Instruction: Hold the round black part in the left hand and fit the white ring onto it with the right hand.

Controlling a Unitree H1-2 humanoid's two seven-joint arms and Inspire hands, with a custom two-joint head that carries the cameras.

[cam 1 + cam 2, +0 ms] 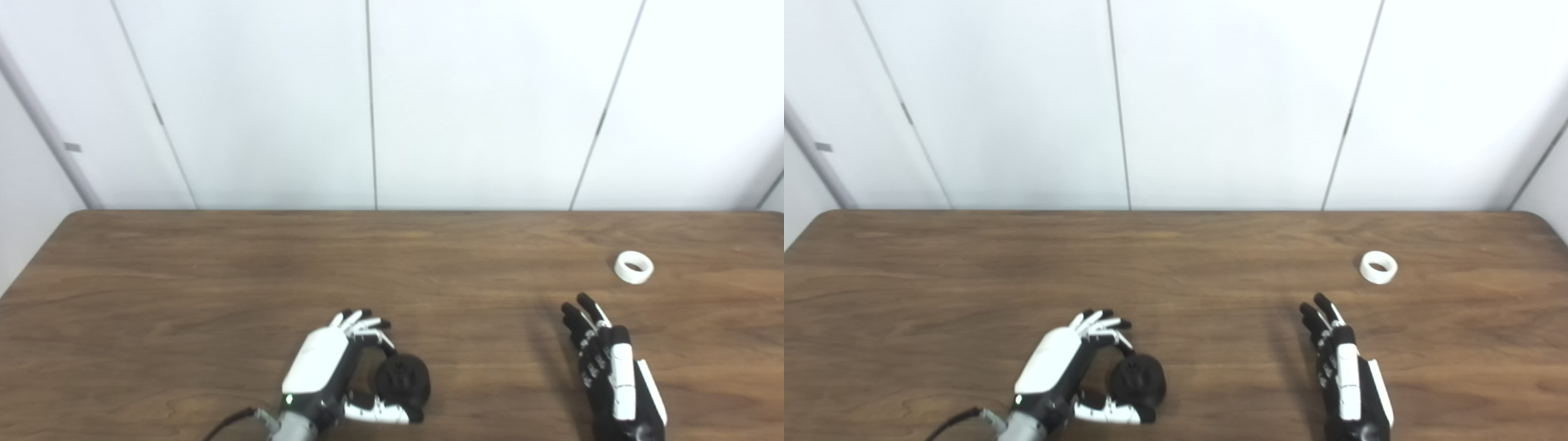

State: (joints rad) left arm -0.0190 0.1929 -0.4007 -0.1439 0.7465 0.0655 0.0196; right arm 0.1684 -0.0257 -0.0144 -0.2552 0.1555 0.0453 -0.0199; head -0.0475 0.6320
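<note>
So: L hand cupping the black part, R hand empty, ring not picked up yet.

My left hand (324,367) sits low near the front edge of the table (184,275), fingers (367,323) curled over the far side of the round black part (402,381) and thumb tucked along its near side. It's a loose cradle around the part w/ the part resting on the wood, prob. so it's steadied before a lift; can't tell how firm the grip is. My right hand (612,367) is edge-on, fingers straight and close together, holding nothing, aimed roughly twd the white ring (634,267), which lies flat, well apart from it, further back on the right. The part looks like a squat dark disc, matte, w/ a bumpy centre. The ring is a short, smooth band w/ an open hole.
</note>
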